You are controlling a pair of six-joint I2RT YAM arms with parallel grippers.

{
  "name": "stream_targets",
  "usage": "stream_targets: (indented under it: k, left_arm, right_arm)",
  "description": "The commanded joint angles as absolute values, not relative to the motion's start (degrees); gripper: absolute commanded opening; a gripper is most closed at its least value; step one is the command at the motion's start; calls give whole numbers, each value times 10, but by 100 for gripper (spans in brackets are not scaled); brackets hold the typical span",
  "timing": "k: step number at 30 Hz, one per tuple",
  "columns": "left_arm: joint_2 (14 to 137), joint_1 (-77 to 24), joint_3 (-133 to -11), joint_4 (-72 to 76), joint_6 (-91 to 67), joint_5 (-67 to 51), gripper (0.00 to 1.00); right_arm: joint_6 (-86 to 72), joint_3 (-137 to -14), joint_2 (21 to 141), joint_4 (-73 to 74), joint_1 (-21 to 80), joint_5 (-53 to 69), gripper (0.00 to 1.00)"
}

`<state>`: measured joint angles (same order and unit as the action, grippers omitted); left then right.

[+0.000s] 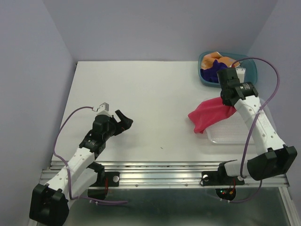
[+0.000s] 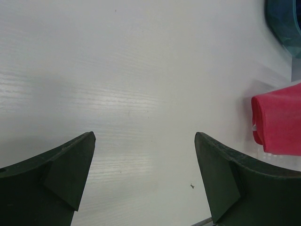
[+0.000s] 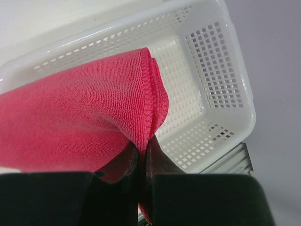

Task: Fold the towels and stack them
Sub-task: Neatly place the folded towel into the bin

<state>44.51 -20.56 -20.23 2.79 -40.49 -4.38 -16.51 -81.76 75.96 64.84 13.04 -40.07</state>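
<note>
Pinching one pink-red towel, right gripper squeezes tight; left gripper gapes empty; one purple towel, one orange towel in one blue bin.

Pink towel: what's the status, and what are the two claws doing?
Right gripper shut on pink towel, held over white basket. Left gripper open, empty. Nothing blocking.

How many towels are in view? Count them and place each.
3. The pink-red towel hangs from the shut right gripper over the white basket. The purple towel and the orange towel lie bunched in the blue bin, where more could be hidden.
</note>
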Motion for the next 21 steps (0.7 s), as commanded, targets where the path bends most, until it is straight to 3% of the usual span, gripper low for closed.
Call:
stream_targets:
  k: [1,12,21]
  left_arm:
    - [448,-208,-193,52,-392,-39,99]
    - [459,-208,-194,52,-388,-35,99]
    - [466,-208,-194,54,-387,-30,99]
  right_arm:
    - [-136,-784,760,579,76,-417,1]
    - [-94,-623,781,434,22,-413,1]
    - [-83,-584,825,375,-34,-445,1]
